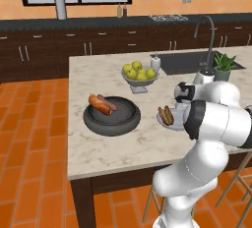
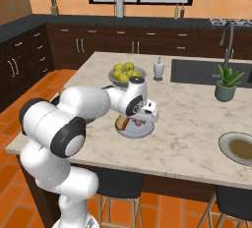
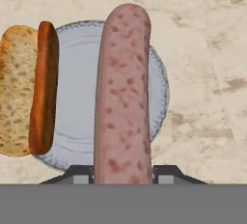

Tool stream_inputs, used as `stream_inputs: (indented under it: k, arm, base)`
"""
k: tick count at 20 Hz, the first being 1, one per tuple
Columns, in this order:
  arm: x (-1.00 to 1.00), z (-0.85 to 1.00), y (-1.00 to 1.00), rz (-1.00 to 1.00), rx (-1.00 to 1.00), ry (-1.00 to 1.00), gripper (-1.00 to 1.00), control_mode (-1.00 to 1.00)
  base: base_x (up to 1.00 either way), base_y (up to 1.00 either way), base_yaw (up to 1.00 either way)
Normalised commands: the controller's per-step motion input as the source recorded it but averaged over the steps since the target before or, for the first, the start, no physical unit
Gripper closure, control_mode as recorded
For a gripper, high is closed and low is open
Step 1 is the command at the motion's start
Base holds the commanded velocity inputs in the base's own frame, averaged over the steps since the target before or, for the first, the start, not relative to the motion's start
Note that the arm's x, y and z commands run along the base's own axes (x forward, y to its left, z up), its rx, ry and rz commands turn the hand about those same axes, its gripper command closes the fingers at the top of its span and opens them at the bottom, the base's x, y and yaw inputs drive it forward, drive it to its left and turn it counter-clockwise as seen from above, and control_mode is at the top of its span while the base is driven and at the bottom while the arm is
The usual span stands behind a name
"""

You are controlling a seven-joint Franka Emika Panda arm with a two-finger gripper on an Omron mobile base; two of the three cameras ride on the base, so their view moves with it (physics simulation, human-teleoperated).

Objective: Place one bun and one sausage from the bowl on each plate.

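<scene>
Sausage (image 3: 122, 97) pinched in gripper (image 3: 122, 175) above plate (image 3: 82, 97) — apparently on marble island (image 1: 103, 148).

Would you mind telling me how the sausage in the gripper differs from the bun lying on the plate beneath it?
The sausage is slim, pinkish and speckled; the bun is thicker, with an orange-brown crust and a pale crumb face. The sausage sits between the fingers of the gripper above the plate, whereas the bun lies on that plate's edge, overhanging the rim. Both are oblong and lie roughly parallel in the hand view.
</scene>
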Motion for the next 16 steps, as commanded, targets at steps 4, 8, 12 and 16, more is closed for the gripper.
stream_inputs:
  k: [4, 8, 12, 16]
  arm:
    - [0.24, -0.18, 0.06, -0.02, 0.00, 0.00, 1.00, -1.00]
    - [0.38, -0.27, 0.33, 0.00, 0.00, 0.00, 1.00, -1.00]
    - [0.18, -0.29, 0.28, 0.00, 0.00, 0.00, 1.00, -1.00]
    - [0.00, -0.38, 0.02, 0.00, 0.00, 0.00, 1.00, -1.00]
  base:
    - [0.00, 0.00, 0.00]
    - [0.00, 0.00, 0.00]
    - [0.00, 0.00, 0.00]
    - [0.00, 0.00, 0.00]
